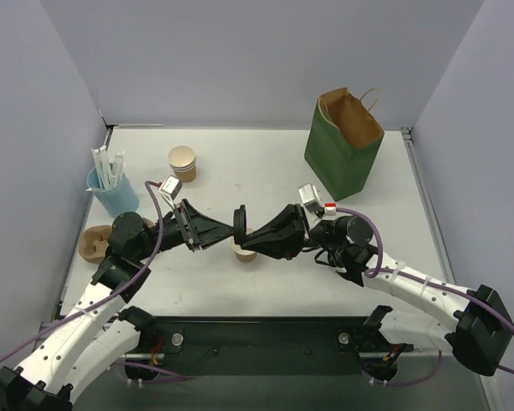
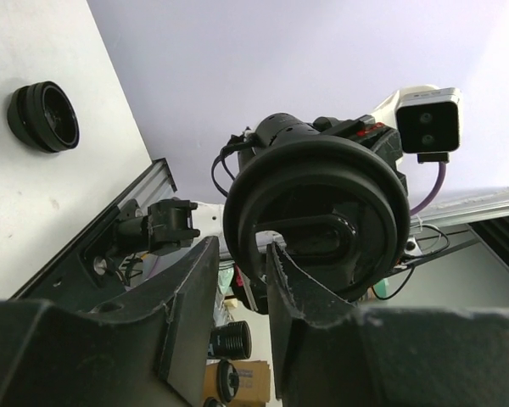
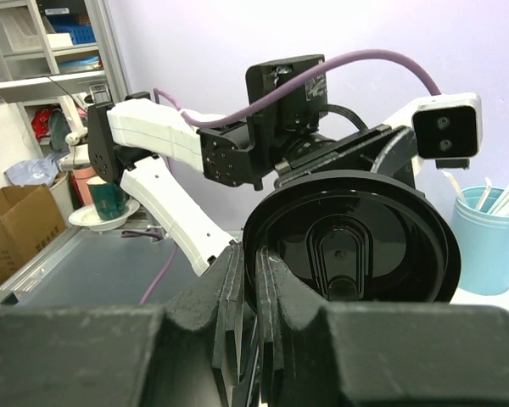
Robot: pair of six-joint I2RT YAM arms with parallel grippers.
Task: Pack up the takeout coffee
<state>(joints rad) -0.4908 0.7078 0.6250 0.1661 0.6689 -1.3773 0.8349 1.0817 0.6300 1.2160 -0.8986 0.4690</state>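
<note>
No lidded kraft cup shows; the takeout coffee is out of view. A separate black lid (image 1: 238,221) stands on edge in the air above a lidless tan cup (image 1: 245,253) at the table's middle. My right gripper (image 1: 247,233) is shut on the lid's rim; in the right wrist view (image 3: 250,254) the lid (image 3: 356,246) fills the centre. My left gripper (image 1: 226,231) meets it from the left. In the left wrist view (image 2: 237,246) its jaws straddle the rim of the lid (image 2: 322,212) with a gap on one side, open.
The green paper bag (image 1: 344,145) stands open at the back right. A stack of lidless tan cups (image 1: 182,163) is at the back left. A blue cup (image 1: 111,190) with white sticks and a brown cardboard piece (image 1: 94,241) sit at the left edge.
</note>
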